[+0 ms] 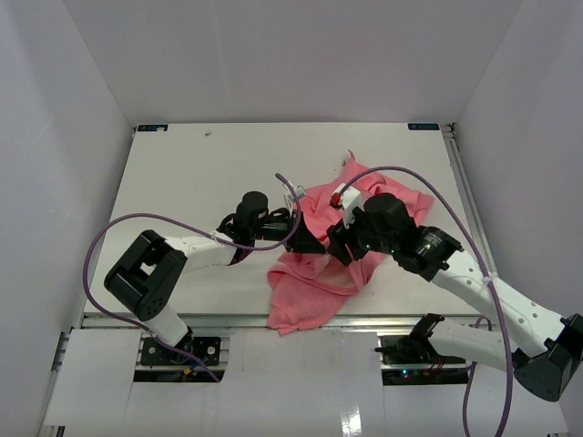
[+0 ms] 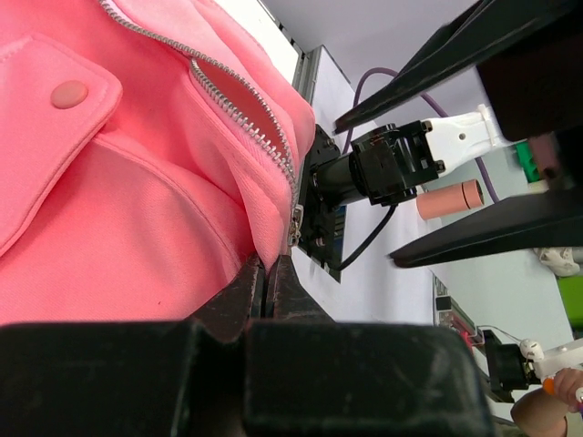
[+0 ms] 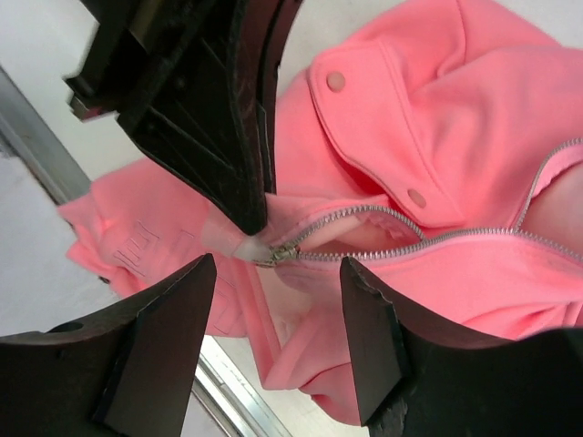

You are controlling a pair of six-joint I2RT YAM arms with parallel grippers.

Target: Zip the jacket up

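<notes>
Salmon-pink soft fabric jacket [image 1: 314, 287] crumpled on flat white table [image 1: 191, 173], right of centre, lower edge reaching the near rim. Hard to read from overhead: black two-finger left claw [image 1: 314, 242] and black right claw [image 1: 341, 248], close together over the cloth, tips buried under dark arm bodies, jaws not visible there. Clearer from the left wrist camera: left claw [image 2: 270, 278] pressed shut, pinching the jacket's edge just under the small metal slider [image 2: 293, 223] of the silver-toothed zip [image 2: 239, 105]; lower frame blocked by the claw's own body, far background blurred. From the right wrist camera: right claw [image 3: 273, 337] standing wide, gripping nothing, jacket lying beyond the gap, zip open from the slider onward, left claw cut off at the top edge. Round pink snap [image 3: 336, 81] on a flap, too small to find from overhead.
</notes>
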